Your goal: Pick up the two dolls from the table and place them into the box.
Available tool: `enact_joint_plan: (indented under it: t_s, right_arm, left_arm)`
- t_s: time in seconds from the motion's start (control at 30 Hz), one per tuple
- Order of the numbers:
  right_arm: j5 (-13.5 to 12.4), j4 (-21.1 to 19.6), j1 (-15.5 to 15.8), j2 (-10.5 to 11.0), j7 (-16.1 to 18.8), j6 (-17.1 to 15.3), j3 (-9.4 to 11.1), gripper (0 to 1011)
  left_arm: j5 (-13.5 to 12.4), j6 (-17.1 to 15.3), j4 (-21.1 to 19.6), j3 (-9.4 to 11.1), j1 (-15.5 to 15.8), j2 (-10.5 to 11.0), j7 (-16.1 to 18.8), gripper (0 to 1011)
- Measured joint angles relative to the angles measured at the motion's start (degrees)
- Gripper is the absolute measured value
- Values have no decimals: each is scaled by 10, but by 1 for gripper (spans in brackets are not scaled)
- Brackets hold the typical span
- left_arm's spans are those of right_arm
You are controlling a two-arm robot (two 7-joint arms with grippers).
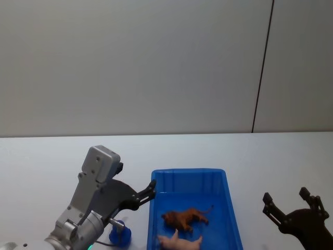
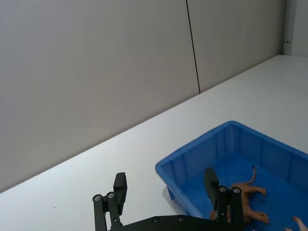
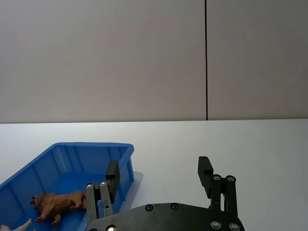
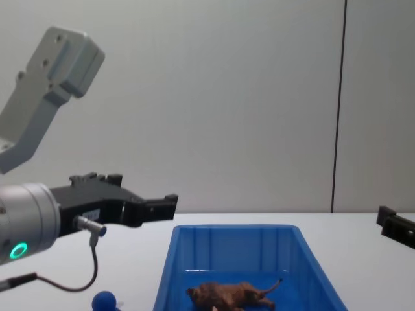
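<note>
The left hand [image 2: 165,185] hangs with its fingers apart well above the white surface [image 1: 260,156], pointing forward past the dark-blue doll [image 1: 119,233]. That doll stands on the surface just beside the left wall of the blue box [image 1: 188,172]. The brown toy lion [image 1: 184,217] lies inside the box, next to a pale pink toy [image 1: 179,242]. The right hand [image 1: 286,200], fingers apart, hovers to the right of the box.

The doll is small and sits close to the box, so a descending finger could strike the rim or knock the doll over.

The surface is plain; behind it is a grey wall [image 1: 156,62] with one dark vertical seam [image 1: 263,67].
</note>
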State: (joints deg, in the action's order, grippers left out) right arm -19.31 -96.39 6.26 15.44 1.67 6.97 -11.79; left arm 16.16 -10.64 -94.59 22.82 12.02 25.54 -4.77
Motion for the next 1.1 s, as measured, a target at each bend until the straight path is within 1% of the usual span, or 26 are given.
enact_joint_plan:
  t_s: [0.27,0.57,0.9,1.1]
  right_arm:
    - [0,0,0,0,-1,0,0,1001]
    - [0,-1,1,0,-1,0,0,1001]
    - [0,-1,1,0,-1,0,0,1001]
    - [0,-1,1,0,-1,0,0,1001]
  left_arm:
    - [15,-19,14,-6,-4,6,-14,1008]
    - [24,-34,24,-12,-9,15,-20,1008]
    - [32,-46,31,-19,-17,24,-23,1008]
    - [38,-52,37,-23,-20,29,-32,1008]
